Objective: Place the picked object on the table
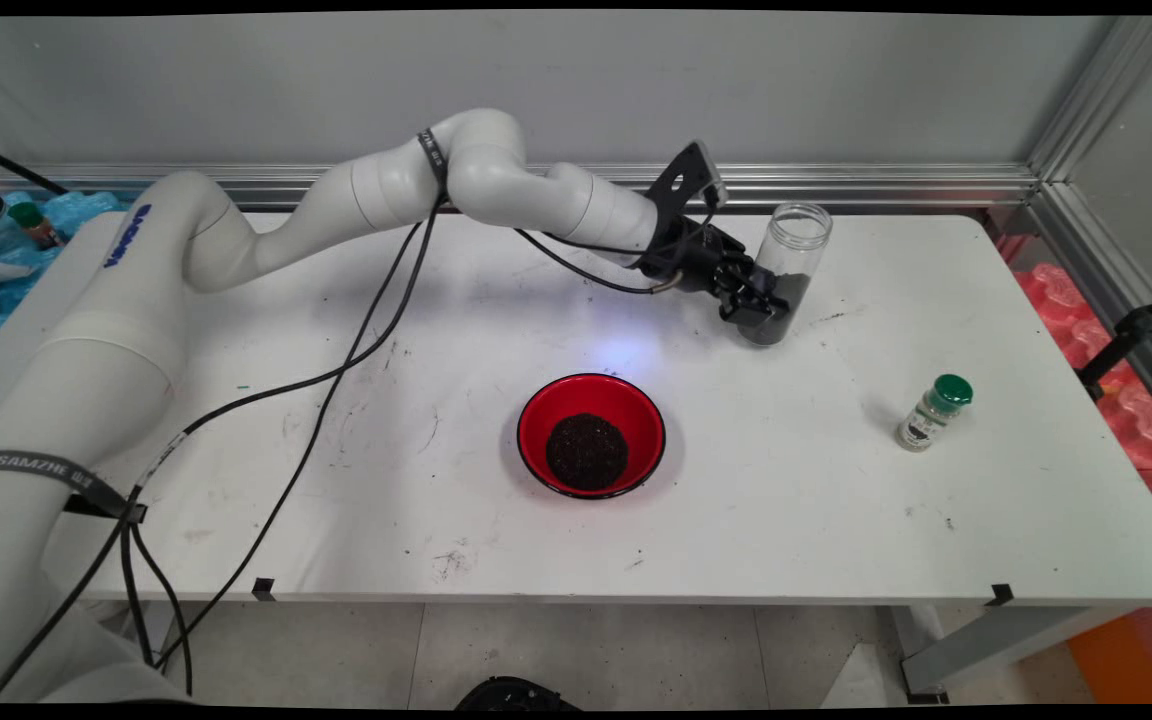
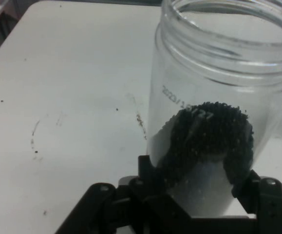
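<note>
- White tabletop (image 1: 356, 520), scuffed with dark marks; black cables (image 1: 336, 375) draped across left half from the arm.
- Left of centre toward near edge: red bowl (image 1: 591, 434) with black rim, upright, holding a mound of dark granules (image 1: 586, 452). Well apart from the tool.
- Right of centre, toward far edge: black tool (image 1: 762, 298) clamped on the lower part of a clear jar (image 1: 786, 270), one finger on each side of the jar wall, as seen in hand view (image 2: 204, 146).
- Jar: clear plastic, cylindrical, threaded neck, no lid on it, mouth open. Long axis near vertical but tilted, mouth leaning up and to the right in main view, toward the back wall. Base at or just above the tabletop; contact not clear.
- Jar contents: dark granules (image 2: 214, 136), same look as those in the bowl, filling roughly the lower third; surface heaped unevenly, higher on one side. Upper part of jar bare. Faint printed date code on wall, unreadable.
- Small scatter of dark specks (image 1: 841, 317) on tabletop just right of the jar.
- Far right, nearer front: small spice bottle (image 1: 933, 412) with green cap, standing alone, slightly tilted in view, dark contents low inside. Well apart from jar and bowl.
</note>
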Motion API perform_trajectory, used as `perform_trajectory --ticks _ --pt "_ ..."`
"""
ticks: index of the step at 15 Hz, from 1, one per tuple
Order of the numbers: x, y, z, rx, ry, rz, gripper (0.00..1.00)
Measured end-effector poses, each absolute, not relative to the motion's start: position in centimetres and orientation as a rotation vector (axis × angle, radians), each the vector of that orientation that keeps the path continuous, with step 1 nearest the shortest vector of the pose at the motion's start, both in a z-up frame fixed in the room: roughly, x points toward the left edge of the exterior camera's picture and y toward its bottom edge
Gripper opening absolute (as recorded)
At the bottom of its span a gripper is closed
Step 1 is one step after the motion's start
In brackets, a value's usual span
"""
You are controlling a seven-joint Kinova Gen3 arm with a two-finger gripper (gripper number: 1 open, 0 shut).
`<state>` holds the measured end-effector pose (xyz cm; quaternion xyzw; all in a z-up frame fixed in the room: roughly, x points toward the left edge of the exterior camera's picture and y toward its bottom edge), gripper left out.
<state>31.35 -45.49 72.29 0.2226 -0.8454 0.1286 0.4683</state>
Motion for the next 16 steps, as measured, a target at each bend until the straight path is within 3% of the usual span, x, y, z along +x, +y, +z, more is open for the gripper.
perform_trajectory --ticks 12,13,16 --pt "30.5 -45.8 70.9 0.527 -2.097 0.319 0.00" --pt "30.5 -45.8 70.9 0.523 -2.099 0.320 1.00" --pt "30.6 -45.7 70.9 0.515 -2.105 0.323 1.00"
